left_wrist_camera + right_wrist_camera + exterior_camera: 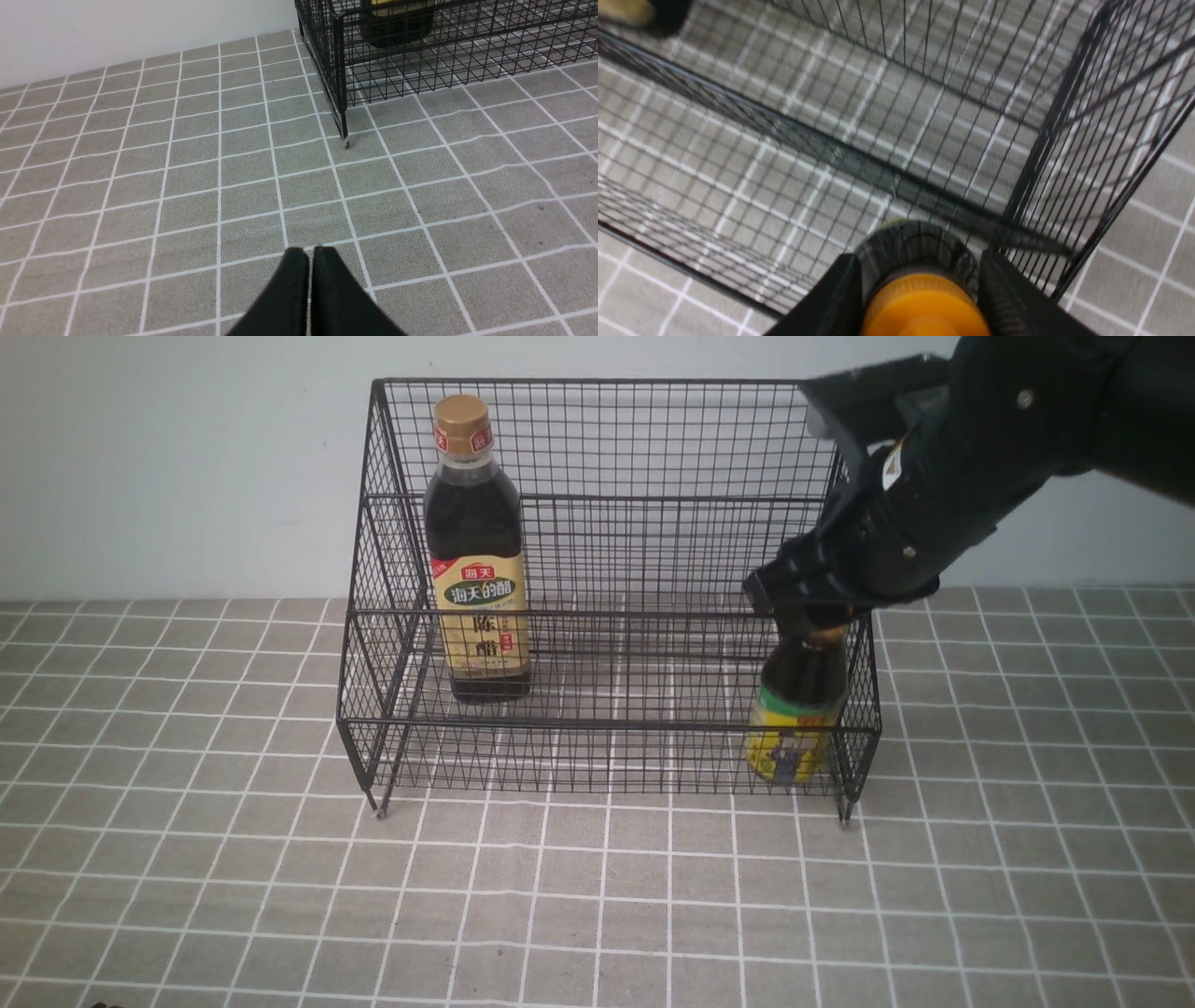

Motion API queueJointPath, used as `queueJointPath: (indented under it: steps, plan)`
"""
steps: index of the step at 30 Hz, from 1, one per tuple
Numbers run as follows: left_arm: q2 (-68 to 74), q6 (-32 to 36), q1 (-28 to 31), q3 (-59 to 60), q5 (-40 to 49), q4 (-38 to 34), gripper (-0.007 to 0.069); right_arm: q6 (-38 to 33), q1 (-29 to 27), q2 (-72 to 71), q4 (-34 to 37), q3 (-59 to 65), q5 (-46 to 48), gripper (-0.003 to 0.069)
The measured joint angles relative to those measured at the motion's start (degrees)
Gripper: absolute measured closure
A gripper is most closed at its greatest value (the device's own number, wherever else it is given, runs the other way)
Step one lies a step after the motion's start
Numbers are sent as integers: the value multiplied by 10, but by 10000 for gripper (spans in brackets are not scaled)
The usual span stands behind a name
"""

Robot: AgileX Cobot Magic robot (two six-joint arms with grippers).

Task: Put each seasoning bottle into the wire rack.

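Note:
The black wire rack stands at the back of the tiled table. The tall bottle, with gold cap and tan label, stands upright on its upper tier at the left. The short bottle, with yellow-green label, is upright in the lower tier at the right end. My right gripper reaches down over the rack's right side and is shut on that bottle's top. In the right wrist view my right gripper has a finger against each side of the orange cap. My left gripper is shut and empty above bare tiles, left of the rack's front foot.
The grey tiled cloth covers the table in front of the rack. A white wall stands close behind it. The rack's right side wires run close beside my right gripper.

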Motion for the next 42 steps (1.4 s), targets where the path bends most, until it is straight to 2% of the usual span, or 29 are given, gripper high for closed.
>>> queueJointPath:
  steps: [6, 8, 12, 16, 19, 20, 23, 25, 27, 33, 37, 42]
  plan:
    - [0, 0, 0, 0, 0, 0, 631, 3, 0, -8, 4, -5, 36, 198]
    - [0, 0, 0, 0, 0, 0, 631, 3, 0, -22, 4, -5, 50, 172]
    - [0, 0, 0, 0, 0, 0, 631, 3, 0, -84, 0, -5, 78, 168]
    - [0, 0, 0, 0, 0, 0, 631, 8, 0, -161, -9, -5, 103, 216]
    - [0, 0, 0, 0, 0, 0, 631, 15, 0, -273, -27, -5, 122, 337]
    - [0, 0, 0, 0, 0, 0, 631, 16, 0, -279, -28, -5, 123, 353]
    - [0, 0, 0, 0, 0, 0, 631, 36, 0, -395, -39, 4, 127, 510]
    - [0, 0, 0, 0, 0, 0, 631, 42, 0, -432, -39, 15, 123, 555]
    - [0, 0, 0, 0, 0, 0, 631, 58, 0, -543, -39, 67, 94, 641]
    - [0, 0, 0, 0, 0, 0, 631, 93, 0, -839, -48, 321, -95, 670]
    - [0, 0, 0, 0, 0, 0, 631, 123, 0, -951, -50, 440, -175, 670]
    - [0, 0, 0, 0, 0, 0, 631, 136, 0, -1026, -50, 554, -261, 670]
